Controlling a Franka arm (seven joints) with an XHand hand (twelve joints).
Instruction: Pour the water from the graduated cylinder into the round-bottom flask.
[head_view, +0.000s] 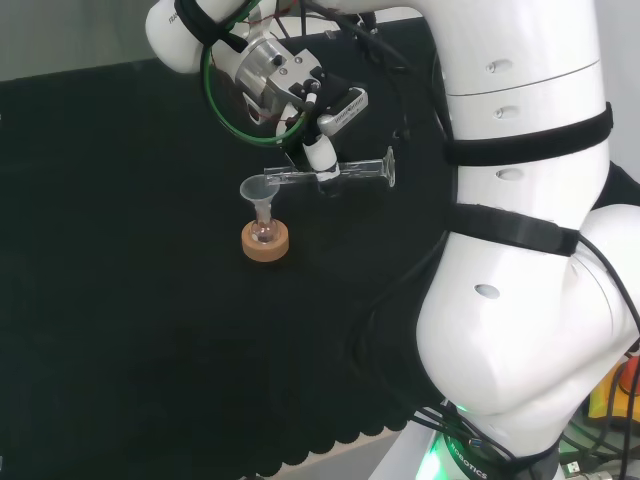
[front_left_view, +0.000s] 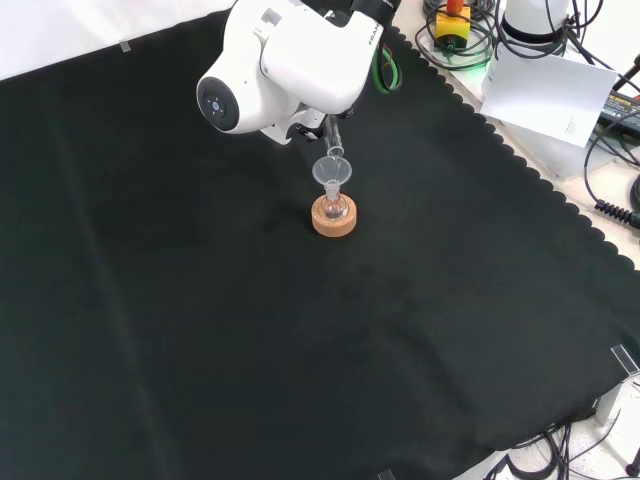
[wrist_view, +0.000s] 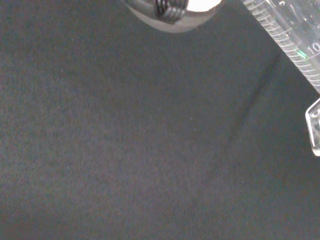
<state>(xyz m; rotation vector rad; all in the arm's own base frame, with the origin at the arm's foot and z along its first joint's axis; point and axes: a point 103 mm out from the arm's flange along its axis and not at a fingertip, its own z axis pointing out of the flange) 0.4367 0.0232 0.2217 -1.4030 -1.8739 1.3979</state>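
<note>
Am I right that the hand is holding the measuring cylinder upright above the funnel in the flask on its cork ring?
Not quite: the head view shows the hand holding the cylinder tipped almost level, not upright. Its mouth is at the funnel, which sits in the flask on the cork ring.

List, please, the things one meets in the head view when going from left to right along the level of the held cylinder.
Funnel standing in the round-bottom flask on its cork ring → hand holding the graduated cylinder, which lies almost level, mouth over the funnel → cylinder's foot → the arm's white links.
</note>
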